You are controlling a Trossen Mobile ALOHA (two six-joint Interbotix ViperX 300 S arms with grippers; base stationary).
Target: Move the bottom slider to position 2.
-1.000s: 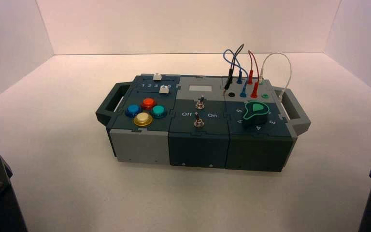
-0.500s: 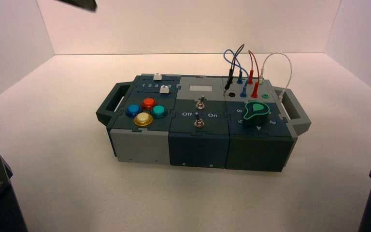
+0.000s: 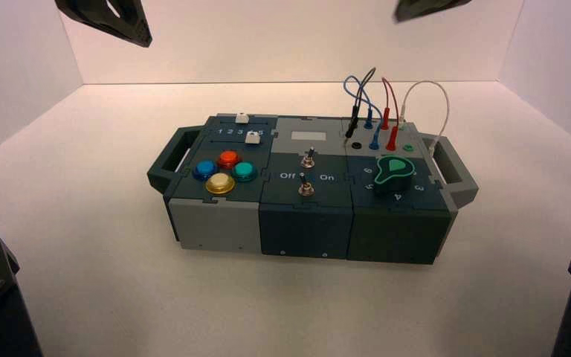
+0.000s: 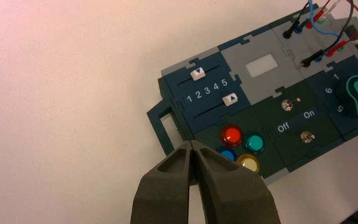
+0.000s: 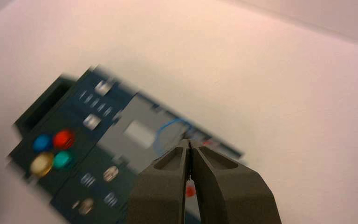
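The box (image 3: 308, 186) stands on the white tabletop (image 3: 119, 282), turned a little, with a carrying handle at each end. Its slider panel sits at the rear left corner, behind the four round push buttons (image 3: 224, 169) (blue, red, teal and yellow). The left wrist view shows that panel plainly: two slotted tracks run either side of the printed row "1 2 3 4 5", each with a small white knob. The bottom slider (image 4: 230, 99), the one nearer the buttons, has its knob beside the "5" end of the row, well apart from position 2 (image 4: 198, 94). The other slider (image 4: 198, 73) sits roughly level with the 2 and 3.

The left hand (image 4: 193, 143) hangs in the air above the box's left end, over the blue button and the handle, its fingers pressed together and holding nothing. The right hand (image 5: 189, 142) is also raised high above the box, over its middle near the wires (image 3: 372, 93), and its fingers are likewise closed on nothing. Neither hand touches the box.
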